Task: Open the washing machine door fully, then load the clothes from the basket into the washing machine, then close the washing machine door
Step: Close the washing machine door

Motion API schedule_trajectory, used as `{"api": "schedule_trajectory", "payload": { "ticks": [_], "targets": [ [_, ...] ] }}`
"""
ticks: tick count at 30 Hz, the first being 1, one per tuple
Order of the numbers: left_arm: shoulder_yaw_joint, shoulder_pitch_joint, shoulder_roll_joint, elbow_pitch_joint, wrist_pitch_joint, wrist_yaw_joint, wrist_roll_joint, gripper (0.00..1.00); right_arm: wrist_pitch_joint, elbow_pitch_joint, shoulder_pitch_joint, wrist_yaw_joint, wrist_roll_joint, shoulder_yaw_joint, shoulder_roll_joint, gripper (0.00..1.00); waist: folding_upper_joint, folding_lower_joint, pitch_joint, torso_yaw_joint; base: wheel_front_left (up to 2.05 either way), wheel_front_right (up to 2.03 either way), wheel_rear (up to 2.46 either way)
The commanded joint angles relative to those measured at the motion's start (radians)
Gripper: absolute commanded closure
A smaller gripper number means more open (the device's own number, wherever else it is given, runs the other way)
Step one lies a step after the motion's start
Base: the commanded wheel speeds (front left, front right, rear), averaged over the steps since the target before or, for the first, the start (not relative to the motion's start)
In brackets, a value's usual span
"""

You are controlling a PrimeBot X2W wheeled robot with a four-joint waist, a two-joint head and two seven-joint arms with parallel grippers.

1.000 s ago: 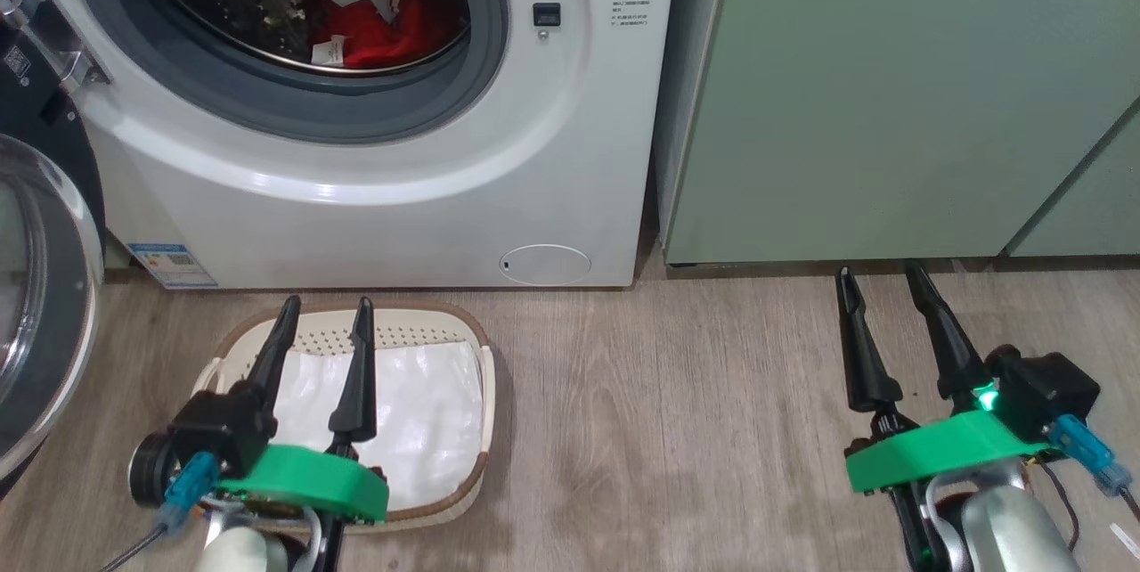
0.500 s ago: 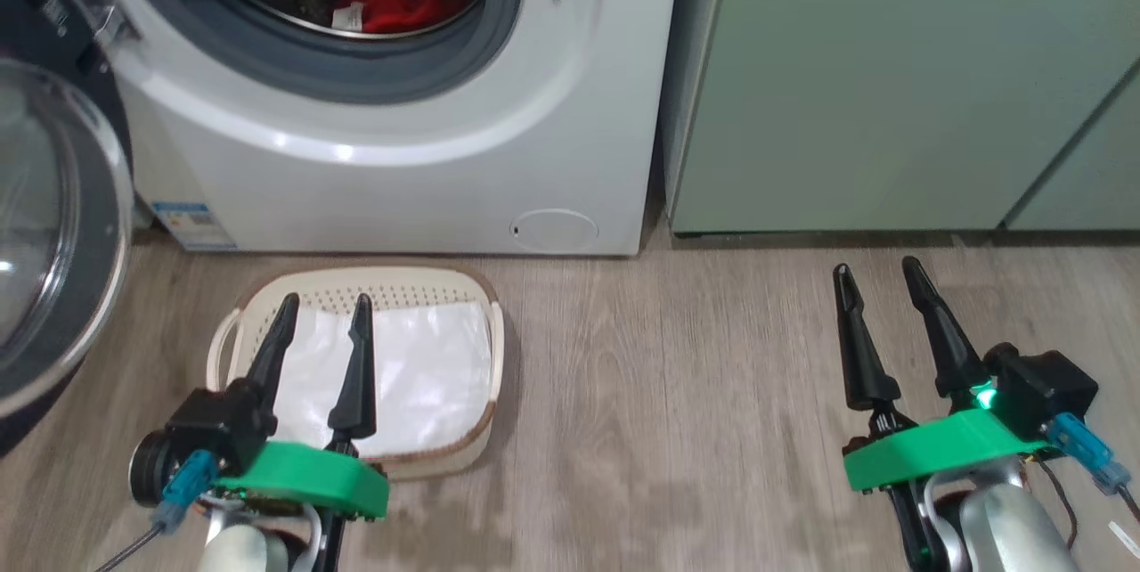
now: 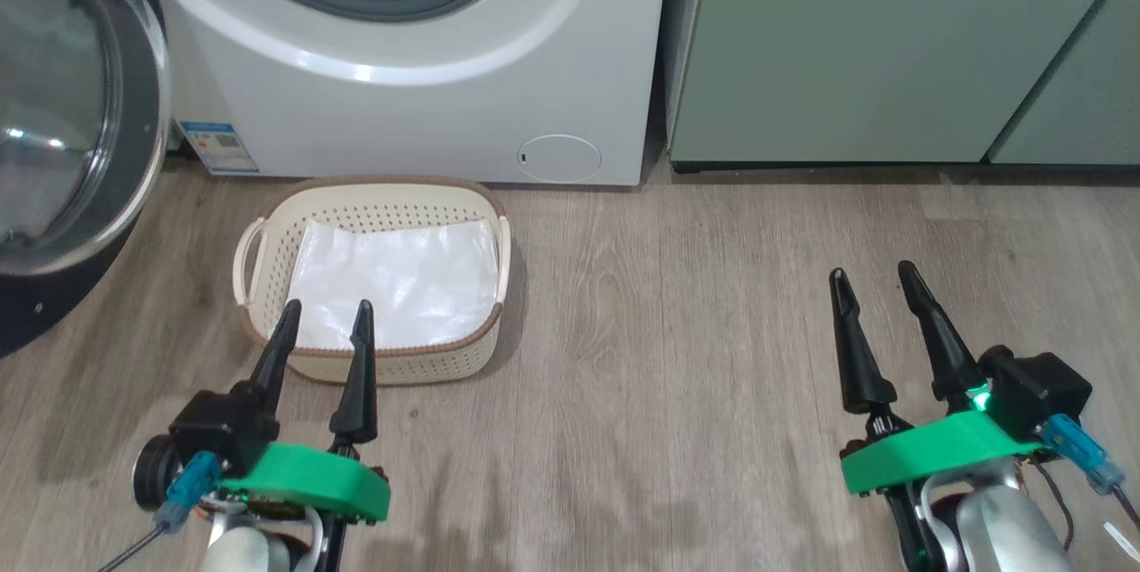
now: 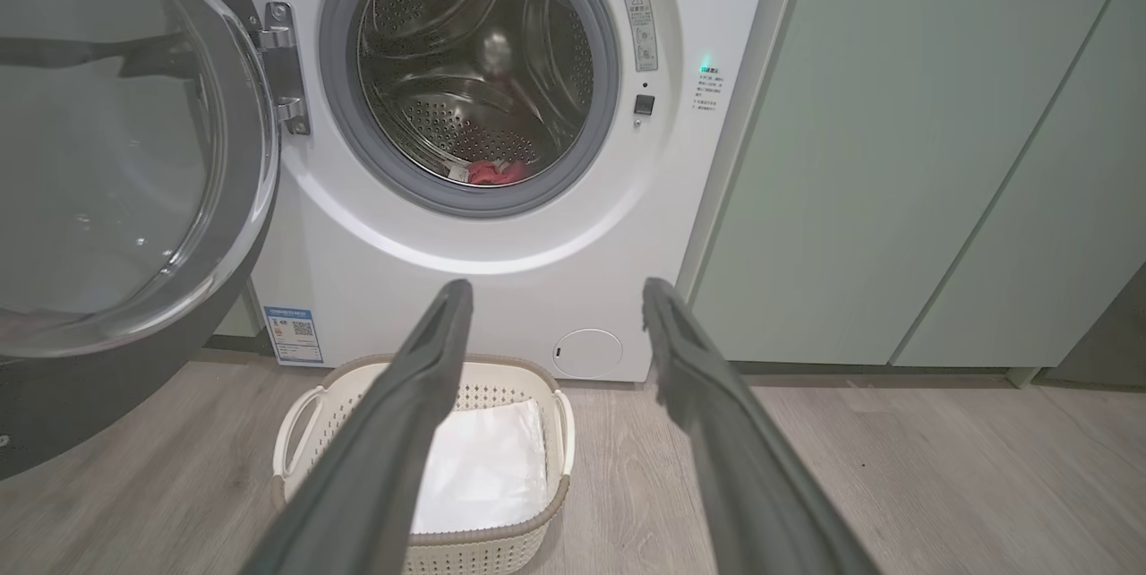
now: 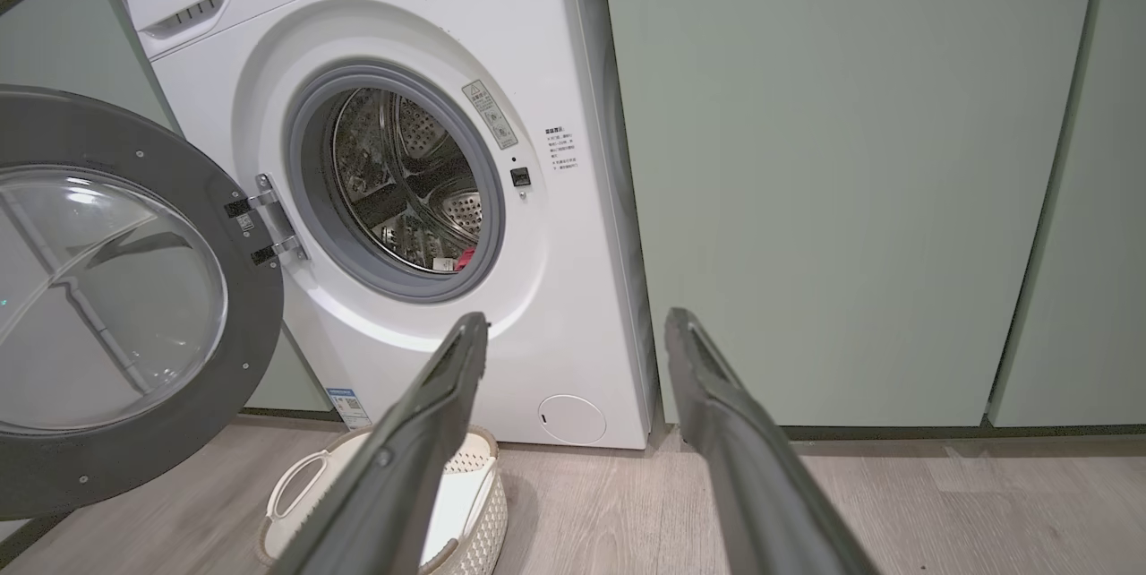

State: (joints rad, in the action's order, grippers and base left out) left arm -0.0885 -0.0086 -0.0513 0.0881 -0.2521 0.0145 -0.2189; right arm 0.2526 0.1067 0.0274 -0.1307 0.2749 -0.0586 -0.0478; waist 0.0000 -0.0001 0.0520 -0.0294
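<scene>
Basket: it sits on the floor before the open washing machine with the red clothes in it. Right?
No. The basket holds just a white sheet; the red clothes lie in the drum of the washing machine, as the left wrist view shows. The rest is right.

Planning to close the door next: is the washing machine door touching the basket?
Apart. The head view shows bare floor between the washing machine door and the basket.

Grey wood-look plank floor (image 3: 677, 358) under and ahead of the fingers (image 3: 940, 342), pale green flat-fronted cabinets (image 3: 846, 46) beyond the tips of the right gripper (image 3: 872, 271) — dark recessed plinth (image 3: 802, 169) at their foot, a slanting door seam (image 3: 1062, 55) right of those fingers, soft even light.
</scene>
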Motion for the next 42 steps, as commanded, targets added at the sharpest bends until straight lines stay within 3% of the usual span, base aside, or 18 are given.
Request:
{"api": "schedule_trajectory", "payload": {
  "ticks": [1,32,37,42],
  "targets": [
    [0.032,-0.043,0.001,-0.032,-0.010,-0.002,0.005,0.00,0.009,-0.028,0.024,0.000,-0.004,-0.024,-0.002,0.00,0.0000,0.0001,-0.001,0.001,-1.16,1.16,0.00],
    [0.025,-0.033,0.001,-0.040,-0.010,-0.001,0.001,0.00,0.009,-0.028,0.022,0.000,-0.004,-0.021,-0.002,0.00,0.0000,0.0001,-0.008,0.011,-0.12,0.12,0.00],
    [0.009,-0.043,0.001,-0.039,-0.010,-0.007,-0.006,0.00,0.009,-0.035,0.014,0.000,-0.007,-0.021,-0.002,0.00,0.0000,0.0001,-0.001,0.058,0.00,0.00,0.00],
    [-0.003,-0.051,0.001,-0.035,-0.010,-0.019,-0.015,0.00,0.009,-0.038,0.008,0.000,-0.018,-0.021,-0.002,0.00,0.0000,0.0001,0.008,0.157,0.00,0.00,0.00]
  ]
}}
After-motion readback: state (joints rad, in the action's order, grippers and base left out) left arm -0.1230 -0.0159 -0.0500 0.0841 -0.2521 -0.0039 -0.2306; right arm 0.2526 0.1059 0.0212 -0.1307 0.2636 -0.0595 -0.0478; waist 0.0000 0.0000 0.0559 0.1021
